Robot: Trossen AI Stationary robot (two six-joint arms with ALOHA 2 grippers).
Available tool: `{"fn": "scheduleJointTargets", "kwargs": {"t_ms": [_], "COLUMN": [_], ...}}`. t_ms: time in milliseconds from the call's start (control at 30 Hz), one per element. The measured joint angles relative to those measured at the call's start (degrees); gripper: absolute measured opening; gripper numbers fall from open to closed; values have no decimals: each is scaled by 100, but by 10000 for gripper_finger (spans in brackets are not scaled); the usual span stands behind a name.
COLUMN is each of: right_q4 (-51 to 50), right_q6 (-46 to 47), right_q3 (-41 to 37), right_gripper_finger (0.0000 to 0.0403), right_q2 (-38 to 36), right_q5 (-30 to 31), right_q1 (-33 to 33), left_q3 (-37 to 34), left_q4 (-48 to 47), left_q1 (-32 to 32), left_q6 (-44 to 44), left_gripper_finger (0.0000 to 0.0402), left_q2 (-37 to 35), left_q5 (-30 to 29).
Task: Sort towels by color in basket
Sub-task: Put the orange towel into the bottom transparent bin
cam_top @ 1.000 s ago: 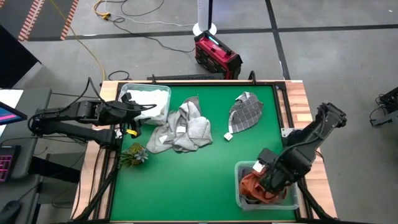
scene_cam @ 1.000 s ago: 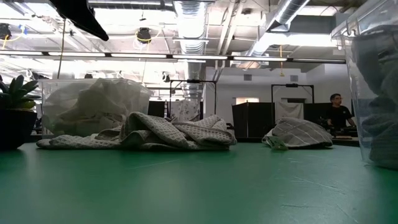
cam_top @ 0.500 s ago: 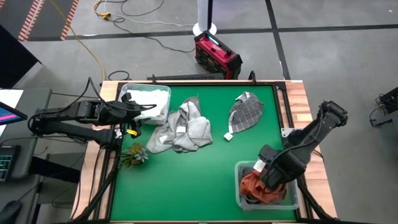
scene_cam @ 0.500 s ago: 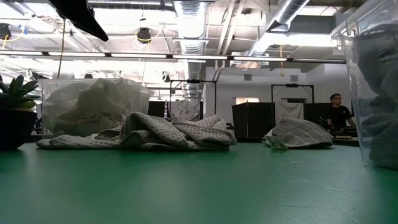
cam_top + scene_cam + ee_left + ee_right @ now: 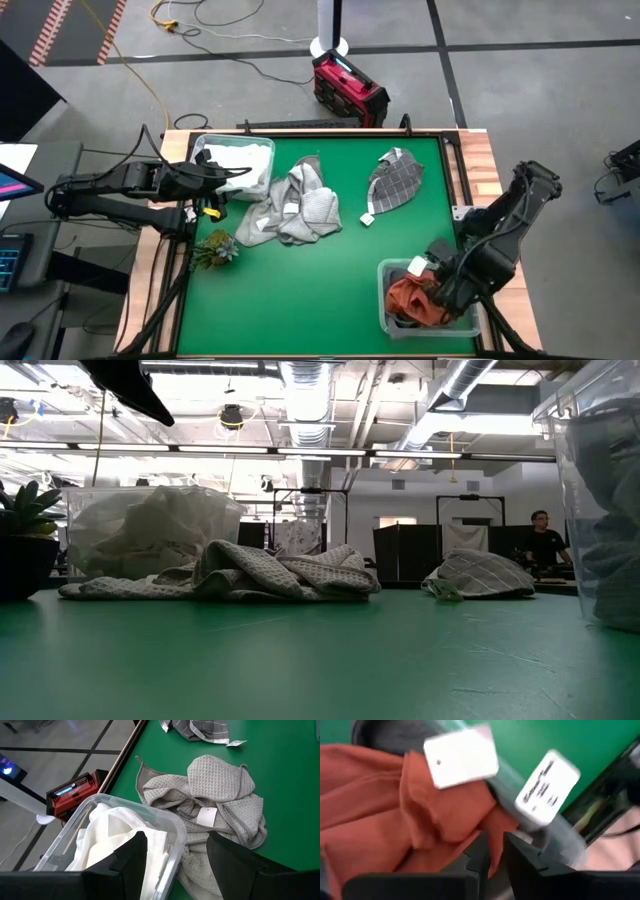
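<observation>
Our right gripper [image 5: 491,851] pinches a rust-orange cloth towel [image 5: 410,298] inside the clear plastic bin [image 5: 384,270]; our left gripper [image 5: 175,857] hovers spread. The fold may snag and lift out.

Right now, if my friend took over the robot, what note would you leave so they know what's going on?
Right gripper: down in the near right bin, fingers narrowly apart over the rust orange towel; whether it grips is unclear.
Left gripper: fingers open, empty, waiting above the far left bin.
Done: white towel in the left bin; orange towel in the right bin.
Left: light grey towels heaped mid-table beside the left bin, and the grey checked towel near the far edge.
The plant sprig at the left edge isn't a towel.
</observation>
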Motion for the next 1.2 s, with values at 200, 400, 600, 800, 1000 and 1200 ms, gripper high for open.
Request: {"fn": "scheduleJointTargets", "kwargs": {"t_ms": [200,400,600,800,1000,1200], "right_q4": [96,1587,2001,1848,1191,141], "right_q6": [363,240,-123,-146,462,980], "right_q3": [-265,-922,-1137,-995,-422,144], "right_gripper_finger": [91,90,90,90,90,90], "right_q2": [391,871,1349,1044,467,223], "right_q5": [-296,-301,-541,-908,-861,-148], "right_q1": [145,119,-16,-218,-204,-79], "left_q3": [0,0,0,0,0,0], "left_q4": [2,-94,-94,-94,-127,-261], "left_q1": [0,0,0,0,0,0], "left_q6": [-71,-118,-118,-117,-101,-101], "left_gripper_finger": [196,196,196,196,196,196], "left_q2": [-1,-2,-2,-1,0,-2], "left_q5": [1,2,2,2,2,2]}}
